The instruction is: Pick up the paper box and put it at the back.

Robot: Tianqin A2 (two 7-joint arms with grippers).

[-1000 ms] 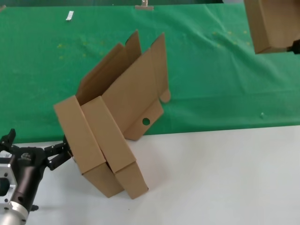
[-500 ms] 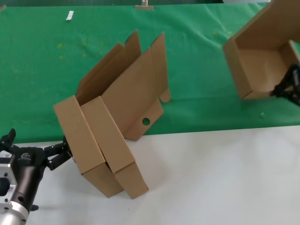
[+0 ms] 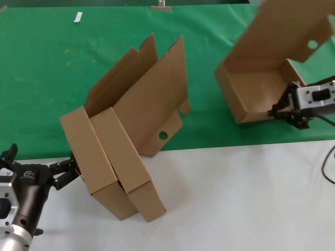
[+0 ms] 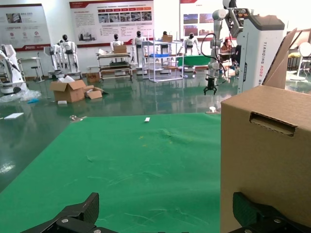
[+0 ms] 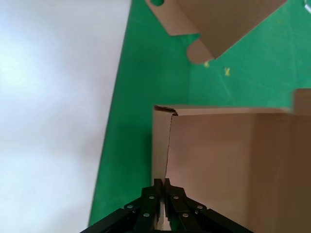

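Paper box (image 3: 257, 94) is being lowered open over the green cloth (image 3: 52, 78), its wall pinched in my right gripper (image 3: 278, 111); my left gripper (image 3: 62, 172) hangs parked, fingers spread.

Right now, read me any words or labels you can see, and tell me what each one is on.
"TIANQING A..." runs vertically down the white robot body behind the green cloth; its last characters are unclear.
Wall posters: print too small to read.
Cardboard boxes and both grippers: no readable text.
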